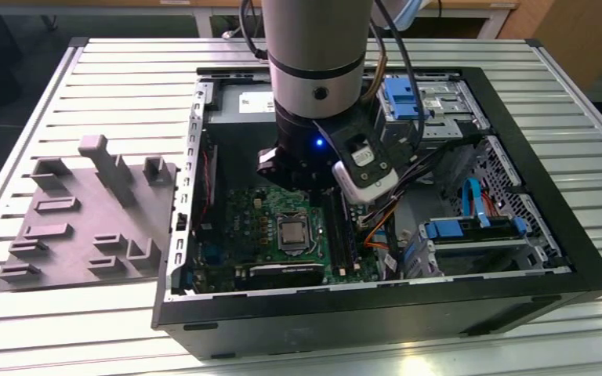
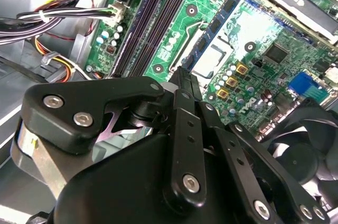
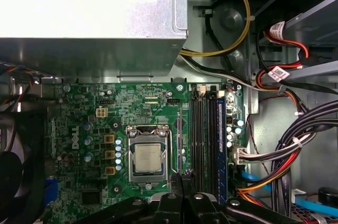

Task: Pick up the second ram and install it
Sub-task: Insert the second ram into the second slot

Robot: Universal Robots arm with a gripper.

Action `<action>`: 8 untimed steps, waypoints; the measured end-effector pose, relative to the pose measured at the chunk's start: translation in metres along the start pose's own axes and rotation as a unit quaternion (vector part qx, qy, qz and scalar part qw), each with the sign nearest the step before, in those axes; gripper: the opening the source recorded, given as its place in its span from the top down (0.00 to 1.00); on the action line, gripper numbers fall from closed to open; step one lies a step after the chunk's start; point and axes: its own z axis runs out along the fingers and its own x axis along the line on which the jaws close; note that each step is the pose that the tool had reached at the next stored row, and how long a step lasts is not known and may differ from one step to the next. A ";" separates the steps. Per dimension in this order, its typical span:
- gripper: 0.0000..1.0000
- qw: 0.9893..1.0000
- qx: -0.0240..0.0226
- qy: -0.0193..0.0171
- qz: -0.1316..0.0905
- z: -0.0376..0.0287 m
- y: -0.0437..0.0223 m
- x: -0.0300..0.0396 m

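One arm (image 1: 317, 78) reaches into the open case (image 1: 385, 313), which holds the motherboard (image 1: 248, 227); the grey tray (image 1: 60, 235) sits outside, on the exterior view's left. In the second wrist view your gripper (image 2: 184, 84) looks pinched narrow, apparently on the second ram (image 2: 185, 73). In the first wrist view, mind the cables (image 3: 285, 155) beside the memory slots (image 3: 203, 129): a skewed descent could snag them.

We see the gripper (image 2: 184, 78) in matt black, its linkage studded with bright metal screws (image 2: 190, 183). The circuit board (image 3: 153, 102) shows glossy green lacquer around a dull silver metal chip lid (image 3: 148, 159). The tray (image 1: 76, 211) looks like matt grey plastic. The table (image 1: 123, 78) is ribbed, satin-finished metal.
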 end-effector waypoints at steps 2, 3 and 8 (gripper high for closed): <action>0.89 1.000 0.000 0.000 0.000 0.0009 0.0000 0.0001; 0.89 1.000 0.000 0.000 0.000 0.0015 0.0000 0.0001; 0.89 1.000 0.000 0.000 0.000 0.0039 -0.0001 0.0003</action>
